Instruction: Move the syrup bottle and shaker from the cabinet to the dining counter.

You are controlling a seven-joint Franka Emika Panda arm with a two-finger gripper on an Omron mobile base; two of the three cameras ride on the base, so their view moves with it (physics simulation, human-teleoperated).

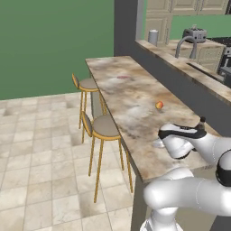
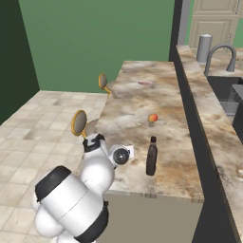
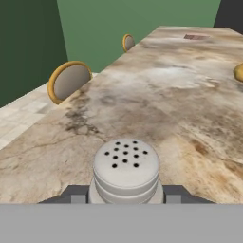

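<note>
Over the near end of the dining counter (image 3: 156, 90) the gripper (image 3: 126, 197) is grasping the shaker (image 3: 126, 166) between its fingers, and the syrup bottle (image 2: 151, 157) already stands nearby, so a sideways swing could knock that bottle over.

A flat green wall (image 1: 49, 40) backs the room, above a floor (image 1: 40, 153) of pale beige tiles. Two stools (image 1: 101, 128) — thin gold legs, round grey seats — stand along the left edge of the marbled surface (image 1: 131, 97). Beyond the grey raised wall (image 1: 180, 85), a curved tap (image 2: 222, 54) over a sink.
</note>
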